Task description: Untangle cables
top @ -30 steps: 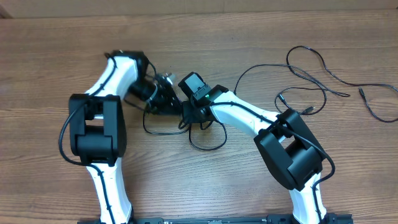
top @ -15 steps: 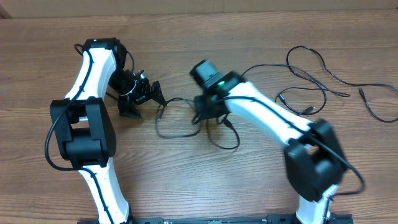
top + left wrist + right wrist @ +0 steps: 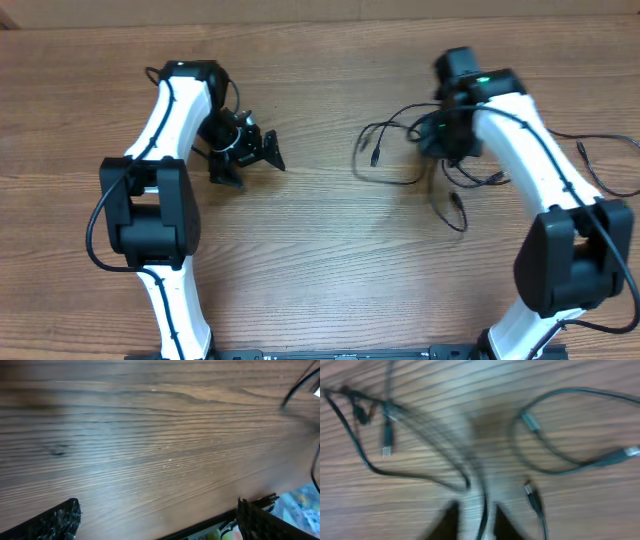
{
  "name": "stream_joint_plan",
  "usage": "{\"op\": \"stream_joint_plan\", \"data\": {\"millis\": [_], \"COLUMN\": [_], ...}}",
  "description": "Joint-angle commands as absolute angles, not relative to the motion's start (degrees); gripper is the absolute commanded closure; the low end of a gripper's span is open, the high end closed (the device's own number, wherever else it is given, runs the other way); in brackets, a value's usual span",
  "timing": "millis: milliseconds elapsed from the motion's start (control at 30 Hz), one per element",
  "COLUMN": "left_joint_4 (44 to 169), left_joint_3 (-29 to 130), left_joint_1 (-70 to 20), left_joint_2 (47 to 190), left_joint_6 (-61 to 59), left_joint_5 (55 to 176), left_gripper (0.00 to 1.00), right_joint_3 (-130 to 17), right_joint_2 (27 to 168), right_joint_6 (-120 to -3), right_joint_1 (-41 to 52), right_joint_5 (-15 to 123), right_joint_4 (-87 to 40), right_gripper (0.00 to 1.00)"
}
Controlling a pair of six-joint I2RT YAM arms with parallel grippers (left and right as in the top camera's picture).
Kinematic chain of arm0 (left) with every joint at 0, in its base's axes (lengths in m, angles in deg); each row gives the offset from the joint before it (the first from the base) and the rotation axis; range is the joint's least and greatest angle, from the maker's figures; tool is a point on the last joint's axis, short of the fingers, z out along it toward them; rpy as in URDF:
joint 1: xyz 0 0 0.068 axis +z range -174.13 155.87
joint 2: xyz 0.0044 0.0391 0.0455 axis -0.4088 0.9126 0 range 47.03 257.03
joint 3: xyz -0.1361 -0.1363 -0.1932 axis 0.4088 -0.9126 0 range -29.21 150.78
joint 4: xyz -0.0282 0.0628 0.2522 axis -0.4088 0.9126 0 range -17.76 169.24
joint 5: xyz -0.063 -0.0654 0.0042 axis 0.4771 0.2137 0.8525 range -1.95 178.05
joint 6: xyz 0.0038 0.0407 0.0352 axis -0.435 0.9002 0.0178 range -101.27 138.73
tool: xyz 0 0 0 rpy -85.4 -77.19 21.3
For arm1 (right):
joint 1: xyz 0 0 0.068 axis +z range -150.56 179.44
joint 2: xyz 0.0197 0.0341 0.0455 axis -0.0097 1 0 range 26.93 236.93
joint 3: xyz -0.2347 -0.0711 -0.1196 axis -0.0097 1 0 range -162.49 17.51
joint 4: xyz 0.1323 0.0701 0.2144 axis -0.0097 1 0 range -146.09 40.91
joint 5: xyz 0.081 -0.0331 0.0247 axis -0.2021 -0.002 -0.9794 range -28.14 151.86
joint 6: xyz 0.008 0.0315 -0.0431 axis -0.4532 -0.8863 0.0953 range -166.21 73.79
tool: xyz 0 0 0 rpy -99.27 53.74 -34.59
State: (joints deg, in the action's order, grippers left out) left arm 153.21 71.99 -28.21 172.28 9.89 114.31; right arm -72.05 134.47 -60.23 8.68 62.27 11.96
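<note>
**A:** Where are the cables (image 3: pixel 405 130)?

**B:** Bunched at about 2 o'clock on the surface (image 3: pixel 320 260), right by the right claw (image 3: pixel 447 140). A loop (image 3: pixel 395 183) trails toward the claw's 9 o'clock, and a plug (image 3: pixel 456 203) lies at its 6 o'clock.

**A:** Is it gripping them?

**B:** In the wrist view a strand (image 3: pixel 482 510) runs between its fingers (image 3: pixel 451 522). The blur is heavy, though, so I cannot tell whether the strand is pinched or only straddled.

**A:** And the left claw (image 3: pixel 247 155)?

**B:** It's at 10 o'clock, well apart from the bunch. Its jaws are spread wide over bare wood and hold nothing.

**A:** Why so far off?

**B:** My guess is that it leaves the knot to one arm, so the cords can be dragged without both arms crowding them. Spread like that, it is also ready to catch a loose end. The loop faces it, so that looks like the natural piece to take and draw away from the bunch.
</note>
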Motion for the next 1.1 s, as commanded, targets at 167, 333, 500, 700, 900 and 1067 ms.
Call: {"op": "stream_joint_plan", "data": {"millis": [167, 333, 500, 700, 900, 1067], "left_joint_4": [149.9, 149.5, 146.4, 140.8, 136.2, 134.8], "left_joint_3": [72.9, 72.9, 72.9, 72.9, 72.9, 72.9], "left_joint_1": [-32.5, -33.3, -33.3, -33.3, -33.3, -33.3], "left_joint_2": [171.2, 171.2, 171.2, 171.2, 171.2, 171.2], "left_joint_6": [8.4, 8.4, 8.4, 8.4, 8.4, 8.4], "left_joint_5": [112.8, 112.9, 112.9, 112.9, 112.9, 112.8], "left_gripper": [0.00, 0.00, 0.00, 0.01, 0.00, 0.00], "right_joint_3": [-72.6, -72.6, -72.6, -72.6, -72.6, -72.6], "right_joint_2": [134.0, 134.0, 134.0, 134.0, 134.0, 134.0], "right_joint_6": [-61.2, -61.2, -61.2, -61.2, -61.2, -61.2], "right_joint_1": [3.8, 4.0, 4.0, 4.0, 4.0, 4.0], "right_joint_5": [60.3, 60.3, 60.3, 60.3, 60.3, 60.3], "right_joint_4": [11.3, 9.9, 6.9, 5.3, 5.2, 5.2], "right_gripper": [0.07, 0.00, 0.00, 0.00, 0.00, 0.00]}}
